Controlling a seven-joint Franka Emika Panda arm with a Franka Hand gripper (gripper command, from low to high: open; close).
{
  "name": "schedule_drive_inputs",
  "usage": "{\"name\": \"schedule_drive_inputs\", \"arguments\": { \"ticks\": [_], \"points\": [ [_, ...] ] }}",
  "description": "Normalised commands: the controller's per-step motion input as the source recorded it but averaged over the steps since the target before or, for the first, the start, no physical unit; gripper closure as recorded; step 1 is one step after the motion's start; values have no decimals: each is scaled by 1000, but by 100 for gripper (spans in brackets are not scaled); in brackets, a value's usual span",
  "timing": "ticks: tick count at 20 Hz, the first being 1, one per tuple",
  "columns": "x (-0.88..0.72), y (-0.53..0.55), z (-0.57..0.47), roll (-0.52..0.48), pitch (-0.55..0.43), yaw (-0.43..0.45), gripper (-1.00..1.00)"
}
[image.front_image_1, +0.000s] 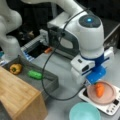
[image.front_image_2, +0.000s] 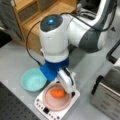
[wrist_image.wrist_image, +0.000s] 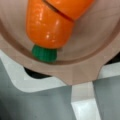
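On pink plate (image.front_image_1: 110, 98): orange carrot (image.front_image_1: 99, 89), green stub, w/ gripper (image.front_image_1: 96, 80) above, state unclear.

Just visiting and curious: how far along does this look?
Already done, it seems: the carrot lies in the pink dish on the white scale. In hand: nothing; the claw sits right above the carrot. Untouched: the teal bowl is empty, and a green vegetable and yellow pepper lie in the grey tray.

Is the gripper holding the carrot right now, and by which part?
No. The gripper sits right over the toy carrot in the pink bowl, but isn't holding it; its fingertips are hidden.
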Motion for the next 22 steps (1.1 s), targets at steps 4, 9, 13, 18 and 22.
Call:
{"name": "schedule_drive_inputs", "arguments": {
  "ticks": [4, 9, 13, 18, 22],
  "points": [
    [414, 96, -4, -160, 112, -18, -100],
    [422, 80, 12, -163, 113, -25, -100],
    [396, 66, 80, -178, 142, -23, -100],
    [406, 81, 61, -199, 145, -25, -100],
    [390, 121, 10, -237, 135, -26, -100]
  ]
}}
